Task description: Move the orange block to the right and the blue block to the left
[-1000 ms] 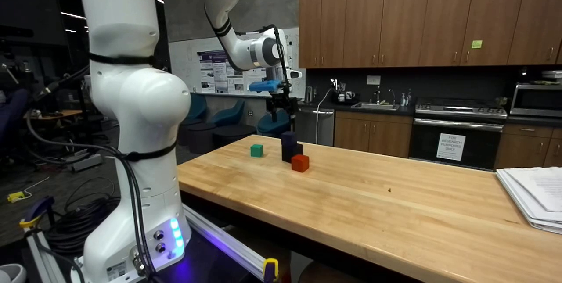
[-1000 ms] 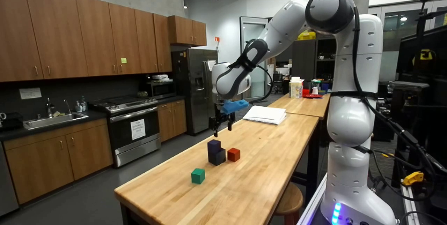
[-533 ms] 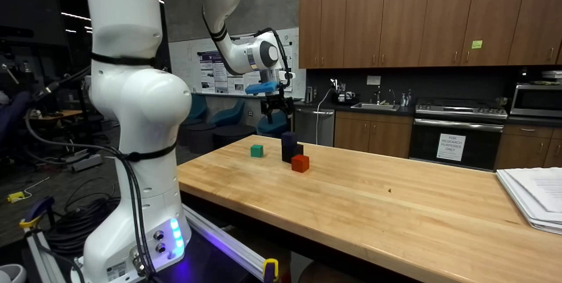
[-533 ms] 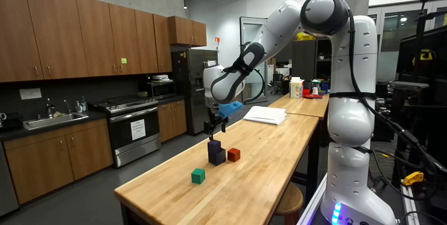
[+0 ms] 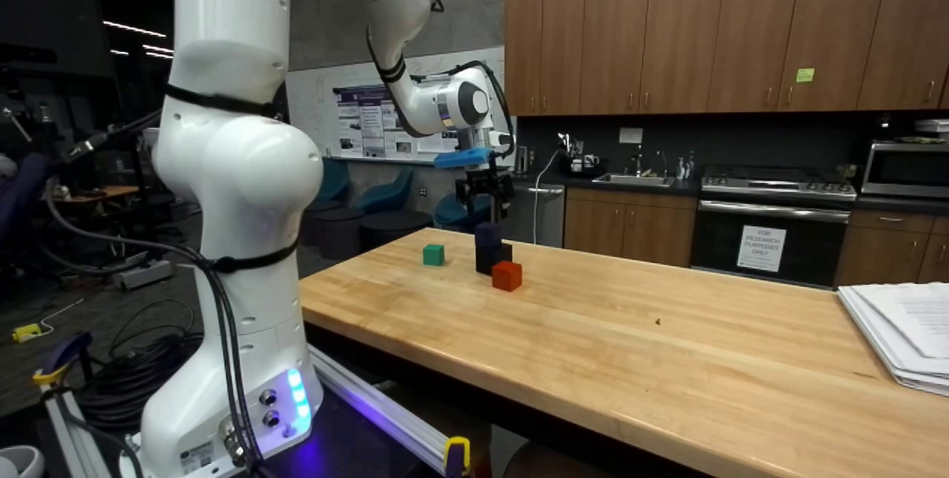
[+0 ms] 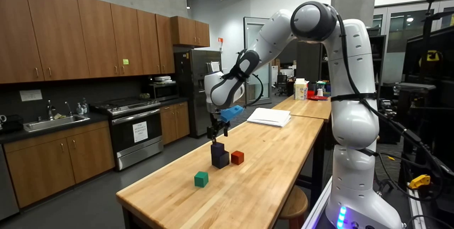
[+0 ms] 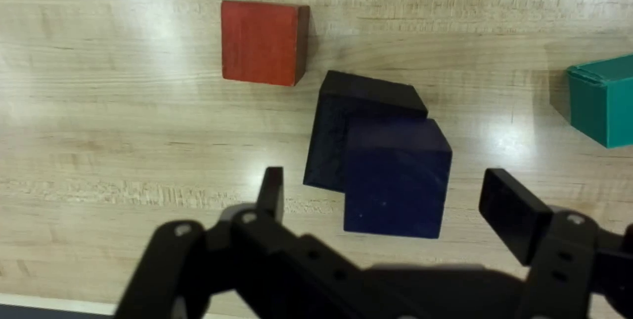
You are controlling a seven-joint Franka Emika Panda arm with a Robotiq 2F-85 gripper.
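1. Gripper: the gripper (image 7: 388, 198) points downward over the blue block (image 7: 395, 190). Both exterior views show it above the upper level of the stacked blocks.
2. Finger state: the 2 fingers (image 7: 514, 215) are spread apart and released. In the wrist view, 1 stands on each side of the blue block, with a visible gap on either side.
3. Blue block: very dark in color, seated on top of the black block (image 7: 329, 136). It sits off-center; in the wrist view it covers the lower right portion of the black block.
4. Black block: rests on the table (image 5: 667, 359), turned slightly relative to the blue block.
5. Orange block (image 7: 259, 42): flat on the table, just beside the black block, with a narrow strip of wood between them. In the wrist view it lies to the upper left of the 2 stacked blocks.
6. Green block (image 7: 603, 104): on the table, farther from the black block than the orange block is. The right edge of the wrist view cuts it off.
7. Paper stack (image 6: 269, 116): lies on the table, well apart from all 4 blocks.
8. Arm: the white arm (image 6: 272, 39) reaches over the table. Blue indicator lights (image 5: 299, 393) low on it are lit.
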